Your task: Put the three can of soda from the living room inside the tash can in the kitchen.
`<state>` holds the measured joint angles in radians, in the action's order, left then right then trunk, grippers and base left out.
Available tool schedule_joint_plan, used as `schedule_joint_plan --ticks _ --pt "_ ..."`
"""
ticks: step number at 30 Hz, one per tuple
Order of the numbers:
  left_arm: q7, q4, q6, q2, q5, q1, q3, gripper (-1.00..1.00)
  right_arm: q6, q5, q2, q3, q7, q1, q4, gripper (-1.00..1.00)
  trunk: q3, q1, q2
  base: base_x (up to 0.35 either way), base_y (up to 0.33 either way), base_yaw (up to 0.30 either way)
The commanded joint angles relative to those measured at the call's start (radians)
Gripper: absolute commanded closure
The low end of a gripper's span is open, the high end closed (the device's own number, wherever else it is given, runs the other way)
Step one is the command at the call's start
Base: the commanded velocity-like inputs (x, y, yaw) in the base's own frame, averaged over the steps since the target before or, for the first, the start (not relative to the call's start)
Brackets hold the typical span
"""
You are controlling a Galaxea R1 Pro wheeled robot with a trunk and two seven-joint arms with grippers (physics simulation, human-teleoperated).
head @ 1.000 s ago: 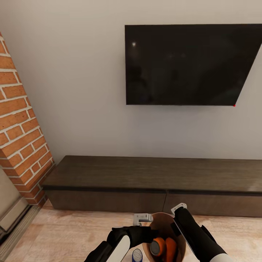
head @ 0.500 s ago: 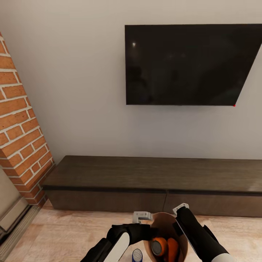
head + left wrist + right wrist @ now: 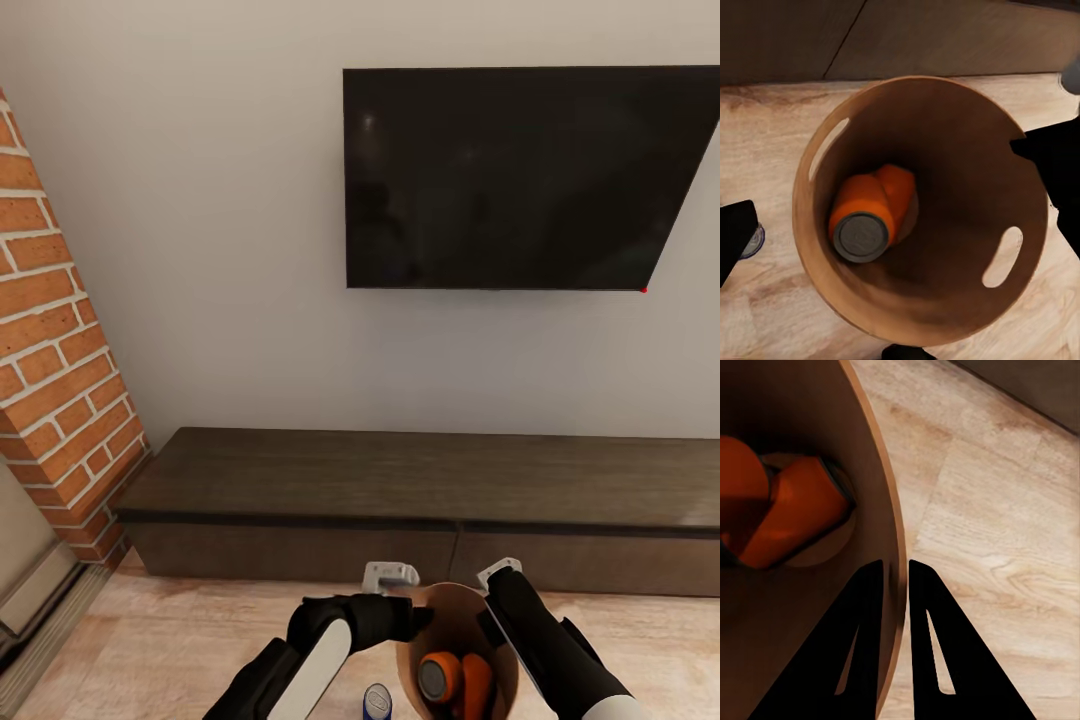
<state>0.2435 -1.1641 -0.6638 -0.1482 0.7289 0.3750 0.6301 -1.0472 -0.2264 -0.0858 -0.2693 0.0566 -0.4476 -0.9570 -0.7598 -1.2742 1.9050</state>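
The tash can (image 3: 455,612) stands on the wood floor at the bottom of the head view, tan-brown inside. Two orange cans of soda (image 3: 450,680) lie in its bottom, one showing its grey top (image 3: 859,236). A blue can of soda (image 3: 376,702) stands on the floor just left of the bin. My right gripper (image 3: 894,566) is shut on the bin's rim (image 3: 891,529), one finger inside and one outside. My left gripper (image 3: 415,617) hovers over the bin's left rim, and its fingers can be made out.
This is the living room. A long low dark-wood cabinet (image 3: 420,500) runs along the wall ahead under a black wall TV (image 3: 520,180). A red brick pillar (image 3: 55,380) stands at the left. Light wood floor (image 3: 200,640) lies around the bin.
My left arm has drawn slightly up and to the left above the bin. The bin, the orange cans and my right gripper have shifted slightly to the right; the blue can has stayed put.
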Motion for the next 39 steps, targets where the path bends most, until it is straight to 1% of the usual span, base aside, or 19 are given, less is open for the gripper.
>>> schedule_joint_plan --ticks 1,4,7,16,22,28,31,33,34,37,39 --pt "0.001 -0.001 -0.001 0.003 0.0 0.0 0.0 -1.0 0.0 -0.001 -0.002 0.0 0.003 0.0 0.0 1.0 0.0 0.0 0.0 0.0 0.0 0.0" --pt "0.004 -0.002 -0.004 0.017 0.0 0.0 -0.002 -1.0 0.0 -0.001 -0.006 0.001 0.003 0.0 0.0 1.0 0.0 0.0 0.0 0.0 0.0 0.0" --pt "0.006 0.0 -0.005 0.026 -0.001 0.001 -0.003 -1.0 0.0 -0.001 -0.008 0.001 0.003 0.0 0.0 1.0 0.0 0.0 0.0 0.0 0.0 0.0" --pt "0.014 0.022 0.0 0.064 -0.002 0.002 -0.006 -1.0 0.0 -0.001 -0.009 0.001 0.003 0.001 0.0 1.0 0.0 0.0 0.0 0.0 0.0 0.0" --pt "0.027 0.075 0.007 0.079 -0.002 0.003 -0.008 -1.0 0.0 -0.001 -0.013 0.001 0.004 0.001 0.0 1.0 0.0 0.0 0.0 0.0 0.0 0.0" --pt "0.045 0.116 0.01 0.085 -0.002 0.004 -0.009 -1.0 0.0 0.002 -0.02 0.002 0.008 0.0 0.0 1.0 0.0 0.0 0.0 0.0 0.0 0.0" --pt "0.048 0.158 0.012 0.085 -0.003 0.005 -0.01 -1.0 0.0 0.005 -0.032 0.005 0.031 -0.002 -0.001 1.0 0.0 0.0 0.0 0.0 0.0 0.0" --pt "0.049 0.184 0.02 0.085 -0.004 0.007 -0.01 -1.0 0.0 0.006 -0.048 0.016 0.071 -0.01 -0.001 1.0 0.0 0.0 0.0 0.0 0.0 0.0" --pt "0.05 0.199 0.029 0.085 -0.004 0.009 -0.01 -1.0 0.0 0.005 -0.059 0.027 0.102 -0.015 -0.002 1.0 0.0 0.0 0.0 0.0 0.0 0.0" --pt "0.051 0.24 0.044 0.084 -0.005 0.012 -0.009 -1.0 0.0 0.004 -0.082 0.044 0.152 -0.021 -0.002 1.0 0.0 0.0 0.0 0.0 0.0 0.0" --pt "0.051 0.255 0.049 0.083 -0.005 0.012 -0.009 -1.0 0.0 0.004 -0.088 0.048 0.162 -0.023 -0.002 1.0 0.0 0.0 0.0 0.0 0.0 0.0"
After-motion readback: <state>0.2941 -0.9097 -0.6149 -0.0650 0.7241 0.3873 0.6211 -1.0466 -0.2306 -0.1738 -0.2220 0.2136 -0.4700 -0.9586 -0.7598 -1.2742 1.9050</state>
